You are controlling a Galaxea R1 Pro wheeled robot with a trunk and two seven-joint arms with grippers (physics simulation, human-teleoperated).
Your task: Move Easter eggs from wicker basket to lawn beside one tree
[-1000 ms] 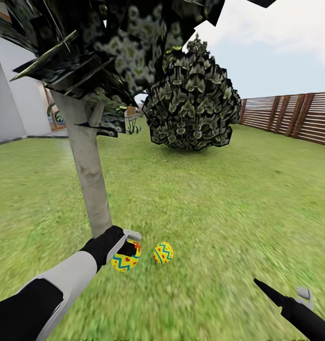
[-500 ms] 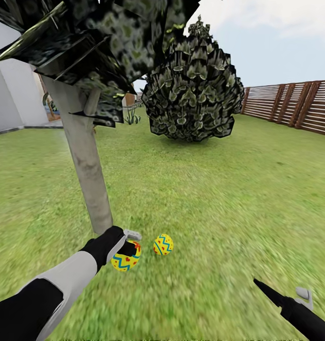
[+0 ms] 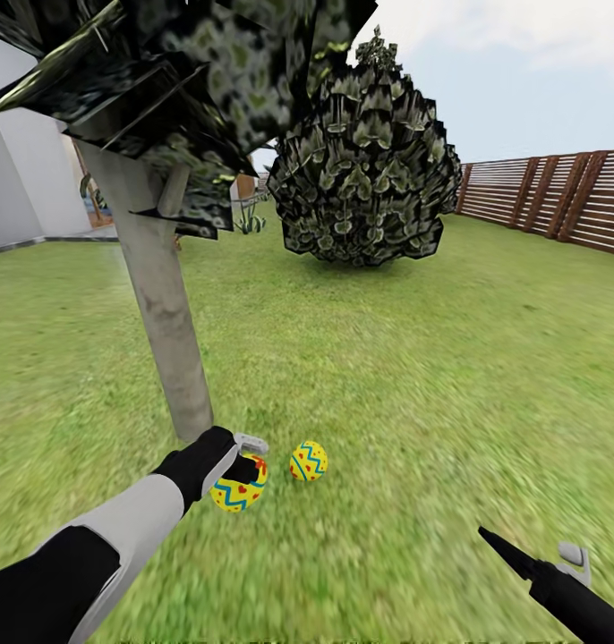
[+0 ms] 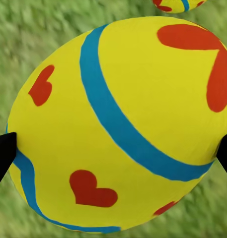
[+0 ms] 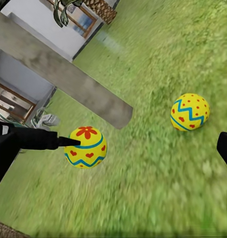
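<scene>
Two eggs in sight. One egg [image 3: 238, 490] clamped in left gripper [image 3: 244, 465], fingers pressed against both sides, low over lawn [image 3: 414, 376] just beside grey trunk of tree [image 3: 164, 322]. Whether it touches grass, hard to say. Second egg [image 3: 308, 461] lies free on grass nearby, near trunk base. Right gripper [image 3: 544, 559] hangs apart, holding nothing; finger gap unclear from here.

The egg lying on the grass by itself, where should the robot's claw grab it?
Probably around its wide middle, coming down from above. The free egg lies on the lawn, with open grass on every side, so the fingers could close on its two rounded sides. The left claw already holds the other egg across its belly like that.
</scene>
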